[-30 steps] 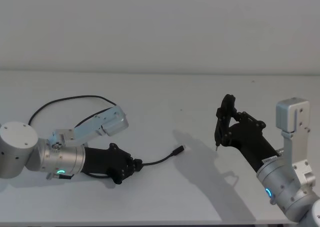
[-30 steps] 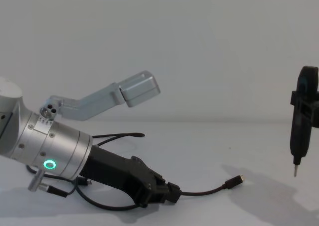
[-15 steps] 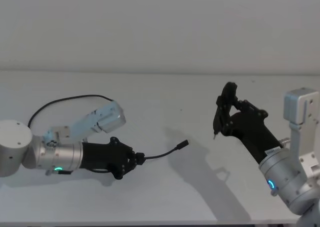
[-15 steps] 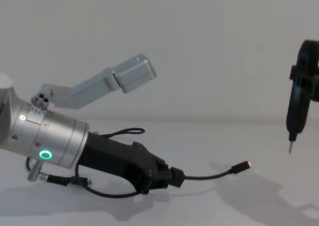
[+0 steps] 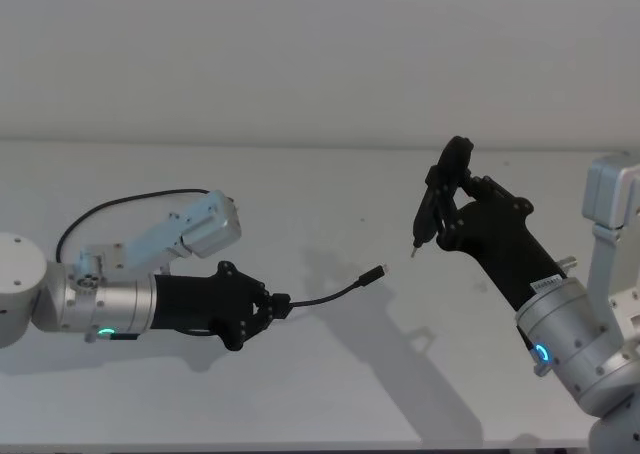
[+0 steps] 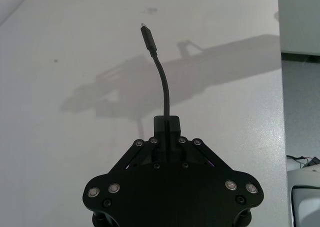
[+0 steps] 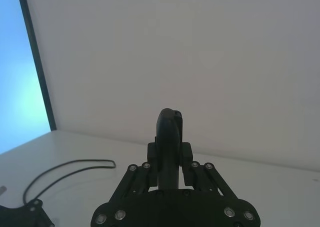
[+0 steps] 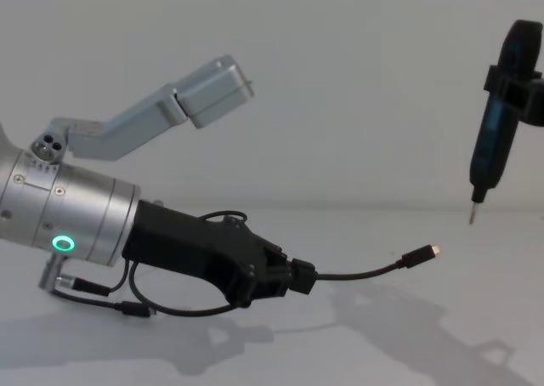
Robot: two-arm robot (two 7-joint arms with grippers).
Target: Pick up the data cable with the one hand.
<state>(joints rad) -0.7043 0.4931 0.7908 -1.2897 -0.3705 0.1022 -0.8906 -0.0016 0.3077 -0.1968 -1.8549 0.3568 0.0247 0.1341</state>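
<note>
Starting at the lower left of the head view, your left gripper [image 5: 275, 306] lies low over the white table [image 5: 320, 404], pointing toward the middle of the frame. Its fingers are pinched tight on the data cable [image 5: 330, 296]; the left wrist view shows that clearly, with the black cord [image 6: 164, 82] coming straight out from between the closed fingertips [image 6: 167, 124]. From there the cable curves up and right to its silver-tipped plug [image 5: 375, 274] near centre frame, which hangs clear of the table. The rest of the cord loops back behind the arm at mid left. Over on the right, your right gripper [image 5: 447, 214] sits higher up, clamped around a slim dark tool [image 8: 495, 148] with its pointed tip aimed down, just up and right of the plug without touching it.
</note>
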